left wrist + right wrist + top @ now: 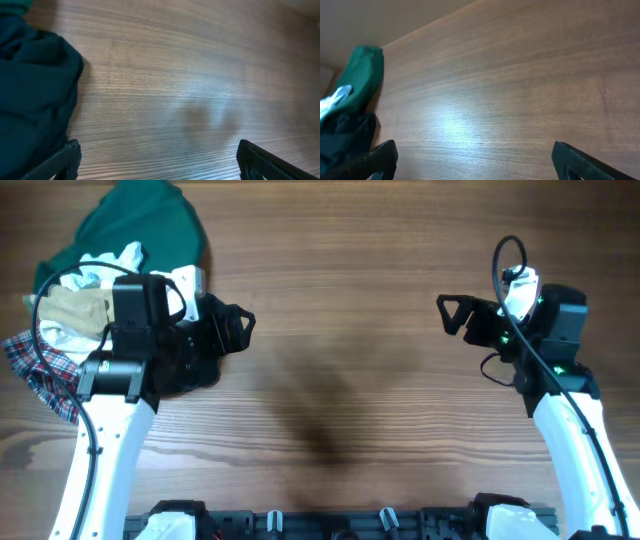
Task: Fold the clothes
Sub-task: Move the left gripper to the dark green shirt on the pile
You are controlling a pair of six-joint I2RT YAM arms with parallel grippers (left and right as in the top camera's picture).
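left tool (243, 329), right tool (447, 315): both spread wide, empty. clothes (95, 275): heaped at far-left bench (340, 270) corner, green garment (150, 220) at the back, partly under left arm (110, 415). Risk: pinching several layers at once, or dragging heap off edge.

Even light, soft glare on table (455, 125), wrist cams partly blurry.

The clothes (90, 290) are crowding the far-left corner of the surface (340, 300) and blocking passage there; the middle and right are lying open.
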